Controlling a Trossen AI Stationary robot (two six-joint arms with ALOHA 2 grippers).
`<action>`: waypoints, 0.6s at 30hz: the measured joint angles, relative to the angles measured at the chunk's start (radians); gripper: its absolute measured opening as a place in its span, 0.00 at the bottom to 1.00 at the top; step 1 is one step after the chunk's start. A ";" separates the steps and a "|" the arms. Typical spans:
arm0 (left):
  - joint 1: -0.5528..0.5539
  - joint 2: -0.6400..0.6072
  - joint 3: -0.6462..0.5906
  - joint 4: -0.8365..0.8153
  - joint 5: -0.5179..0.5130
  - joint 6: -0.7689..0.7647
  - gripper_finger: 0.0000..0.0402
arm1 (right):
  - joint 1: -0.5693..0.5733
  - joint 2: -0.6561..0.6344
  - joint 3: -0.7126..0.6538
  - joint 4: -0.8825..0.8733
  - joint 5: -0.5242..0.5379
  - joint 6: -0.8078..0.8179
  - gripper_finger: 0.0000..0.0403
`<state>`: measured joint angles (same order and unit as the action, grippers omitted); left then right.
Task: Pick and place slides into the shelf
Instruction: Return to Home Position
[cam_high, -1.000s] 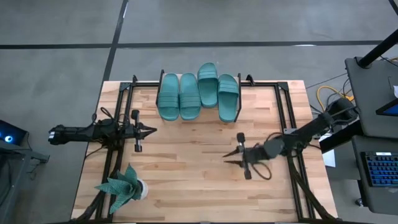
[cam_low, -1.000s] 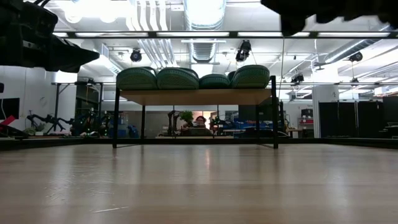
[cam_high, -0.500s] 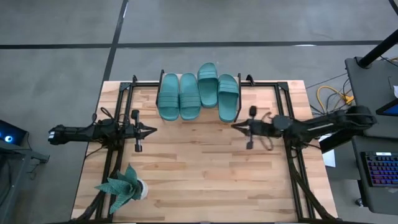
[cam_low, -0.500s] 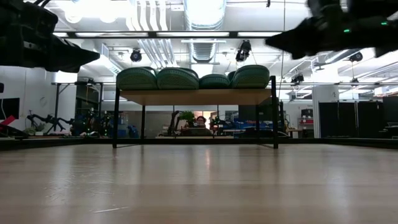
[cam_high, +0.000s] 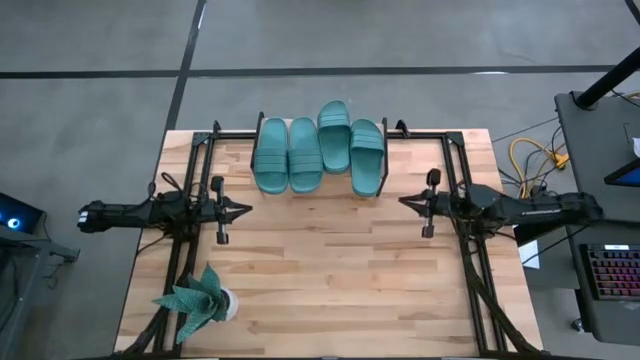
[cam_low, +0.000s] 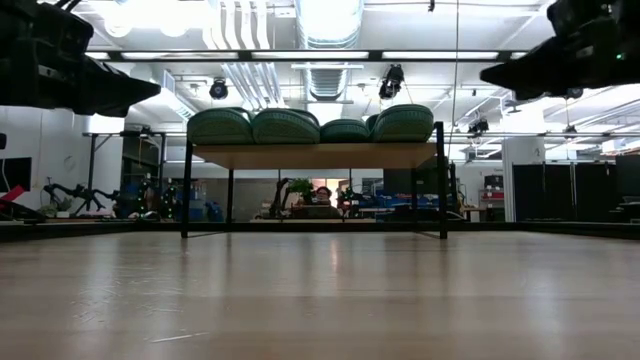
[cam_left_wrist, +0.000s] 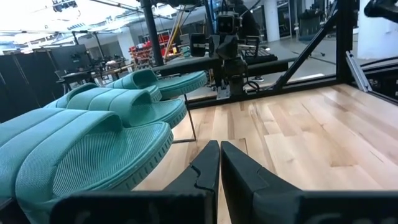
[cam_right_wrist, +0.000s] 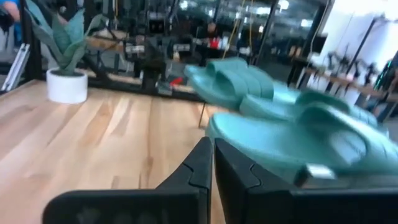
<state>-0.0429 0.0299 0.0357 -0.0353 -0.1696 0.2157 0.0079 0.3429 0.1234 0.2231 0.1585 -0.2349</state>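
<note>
Several teal-green slides lie side by side on the shelf, soles down on its wooden plank, at the table's far edge. One of them sits a little farther back than the others. My left gripper hangs level over the table's left side, shut and empty, pointing toward the middle. My right gripper hangs level over the right side, shut and empty, pointing toward the left arm. Both wrist views show the slides off to one side of the shut fingers.
A teal leafy plant in a white pot stands at the near left corner. Black frames run along the table's left and right sides under the arms. Bare wood lies between the two arms and in front of the shelf.
My right gripper has drawn back from the table's middle toward the right edge and a little toward the far edge, swinging to point level at the left arm. Its fingers have shut on nothing. The slides and the left arm have kept still.
</note>
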 joint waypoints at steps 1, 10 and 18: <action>0.000 0.000 0.000 0.000 0.000 0.000 0.00 | 0.000 -0.036 0.011 -0.069 0.000 0.017 0.02; 0.000 0.000 0.000 0.000 0.004 -0.010 0.00 | 0.022 -0.310 -0.004 -0.320 -0.109 0.048 0.02; 0.000 0.000 0.000 0.000 0.028 -0.027 0.00 | 0.025 -0.324 -0.057 -0.314 -0.142 0.078 0.02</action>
<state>-0.0430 0.0303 0.0353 -0.0353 -0.1415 0.1889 0.0326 0.0191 0.0661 -0.0914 0.0161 -0.1574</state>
